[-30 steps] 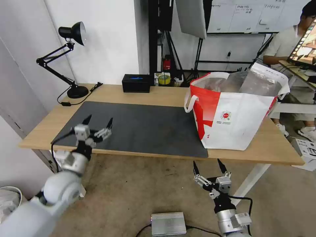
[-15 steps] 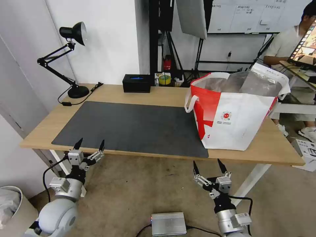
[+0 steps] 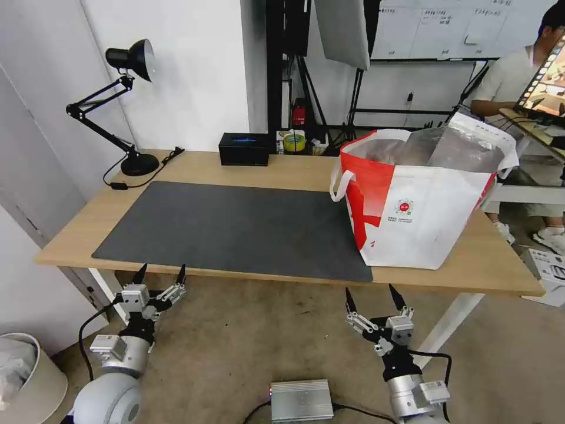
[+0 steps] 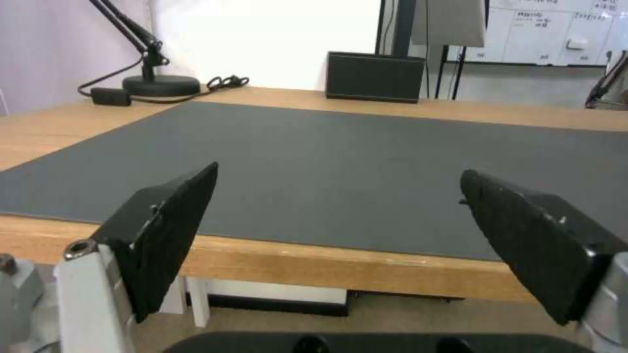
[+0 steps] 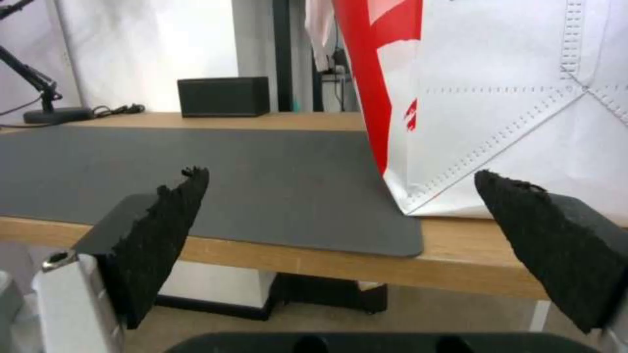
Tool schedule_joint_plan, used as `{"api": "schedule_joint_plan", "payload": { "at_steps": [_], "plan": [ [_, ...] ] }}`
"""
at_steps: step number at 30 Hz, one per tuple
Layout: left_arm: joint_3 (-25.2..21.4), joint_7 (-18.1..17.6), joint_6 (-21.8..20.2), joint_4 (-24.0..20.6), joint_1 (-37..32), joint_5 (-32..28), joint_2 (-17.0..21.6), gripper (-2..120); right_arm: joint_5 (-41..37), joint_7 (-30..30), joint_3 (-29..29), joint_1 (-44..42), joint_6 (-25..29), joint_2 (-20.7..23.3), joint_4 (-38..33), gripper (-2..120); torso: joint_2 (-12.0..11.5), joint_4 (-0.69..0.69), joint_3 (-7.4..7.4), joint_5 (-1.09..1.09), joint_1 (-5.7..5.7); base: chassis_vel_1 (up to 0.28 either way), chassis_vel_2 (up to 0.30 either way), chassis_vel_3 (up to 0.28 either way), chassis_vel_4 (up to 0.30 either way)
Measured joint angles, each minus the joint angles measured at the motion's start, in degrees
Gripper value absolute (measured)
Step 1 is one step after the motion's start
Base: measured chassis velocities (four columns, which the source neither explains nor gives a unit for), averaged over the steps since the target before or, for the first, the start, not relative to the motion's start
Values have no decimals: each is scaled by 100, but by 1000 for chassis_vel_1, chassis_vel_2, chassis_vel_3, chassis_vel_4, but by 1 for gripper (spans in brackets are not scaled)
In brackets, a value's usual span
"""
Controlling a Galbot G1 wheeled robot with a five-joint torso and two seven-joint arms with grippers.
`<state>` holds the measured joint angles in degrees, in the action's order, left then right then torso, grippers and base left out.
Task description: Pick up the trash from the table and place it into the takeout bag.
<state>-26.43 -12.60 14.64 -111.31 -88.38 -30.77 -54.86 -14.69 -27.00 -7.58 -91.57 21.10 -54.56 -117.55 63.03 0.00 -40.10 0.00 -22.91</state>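
Left to right across the desk (image 3: 282, 168), from my remote station. I see the lamp (image 3: 126, 100) standing on the desk's far left corner, its base just beside the mat's far left corner and its cord trailing along the far edge. My left gripper (image 3: 159, 274) hangs in front of the desk's near edge, toward the near left corner; its fingers (image 4: 164, 230) point forward, spread wide, holding nothing. In the left wrist view the near edge of the desk runs across between the two fingers, with the mat (image 4: 366, 162) stretching beyond it.

The dark grey mat (image 3: 235, 227) covers the middle of the desk, and I see no loose trash on it. A black box (image 3: 244, 148) sits at the far edge, about mid-length.

My right gripper (image 3: 373, 295) sits in front of the near edge, by the mat's near right corner, fingers forward and spread wide, holding nothing. In the right wrist view I see the mat's near right corner and the bag (image 5: 510, 108) rising just behind it.

The bag (image 3: 421, 203) stands upright on the right part of the desk, its left side overlapping the mat's right edge, mouth open, foil lining showing. I cannot tell what lies inside.
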Motion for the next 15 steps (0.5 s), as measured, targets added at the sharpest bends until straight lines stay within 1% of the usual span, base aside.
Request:
{"api": "schedule_joint_plan", "payload": {
  "at_steps": [15],
  "plan": [
    [11, 6, 0, 0, 16, -7, 9, 100, 0, 0, 0, 0, 0, 0, 0, 100, 0, 0, 0, 0, 0, 0, 0, 0, 0]
  ]
}}
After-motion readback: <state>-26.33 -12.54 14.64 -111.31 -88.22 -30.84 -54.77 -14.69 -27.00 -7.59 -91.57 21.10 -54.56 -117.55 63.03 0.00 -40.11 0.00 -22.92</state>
